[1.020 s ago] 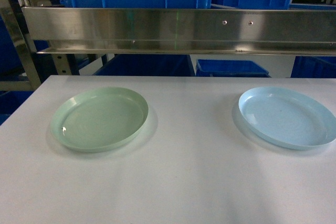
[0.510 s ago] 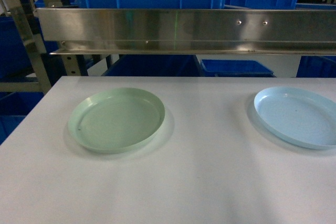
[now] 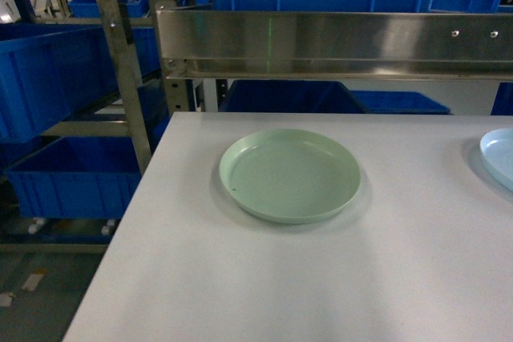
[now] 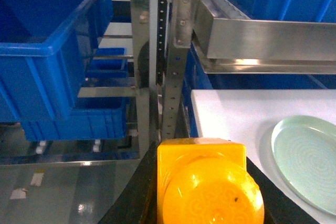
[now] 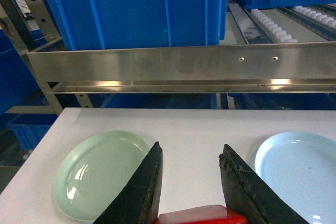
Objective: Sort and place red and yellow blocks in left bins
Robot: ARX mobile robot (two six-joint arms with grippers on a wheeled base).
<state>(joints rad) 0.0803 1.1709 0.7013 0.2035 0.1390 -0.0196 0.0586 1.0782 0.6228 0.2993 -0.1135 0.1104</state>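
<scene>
In the left wrist view a yellow block with a rounded knob fills the space between the black jaws of my left gripper, which is shut on it. It hangs beyond the white table's left edge, over the floor. Ahead and to the left stands a large blue bin on a rack, with a lower one beneath. In the right wrist view my right gripper holds a red block deep between its fingers, above the table. Neither gripper shows in the head view, where the bins stand at the left.
A green plate lies on the white table, and a light blue plate shows at the right edge. A steel shelf rail crosses behind the table, with steel rack posts between table and bins.
The head view has swung left: both plates have slid to the right in it, the blue plate almost out of frame. The rack posts and the left blue bins have come into view.
</scene>
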